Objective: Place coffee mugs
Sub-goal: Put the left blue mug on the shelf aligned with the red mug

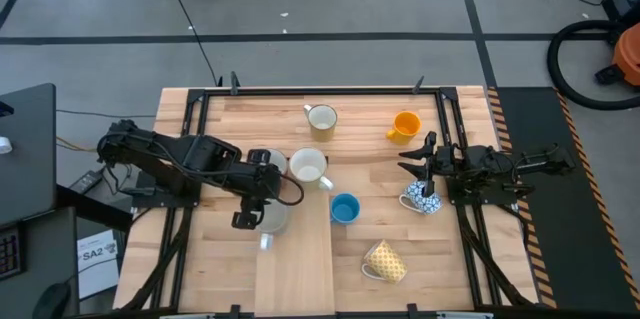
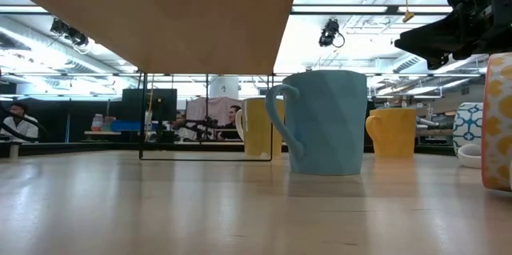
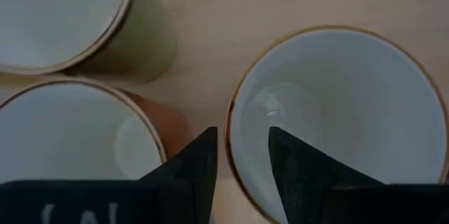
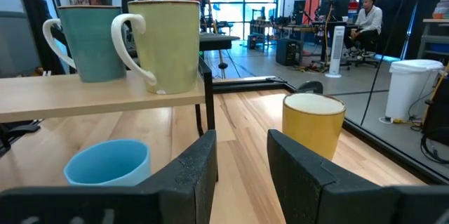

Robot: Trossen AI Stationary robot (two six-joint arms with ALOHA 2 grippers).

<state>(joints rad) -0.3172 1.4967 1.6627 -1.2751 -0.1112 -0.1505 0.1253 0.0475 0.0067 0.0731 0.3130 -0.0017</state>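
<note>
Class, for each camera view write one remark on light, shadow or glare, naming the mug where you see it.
High view: even overhead light, only a soft shadow beside the blue mug. Low view: that mug stands backlit by bright ceiling lamps, with a sheen on the table. Left wrist view: a small glint shows inside the white mug.

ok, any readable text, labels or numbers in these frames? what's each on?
"SA2": on the white sheet lying off the table's left edge, high view; smaller print beneath it is too small to read.
White marks on the left gripper's body, left wrist view: cut off, unreadable.
Nothing readable on the mugs.
</note>
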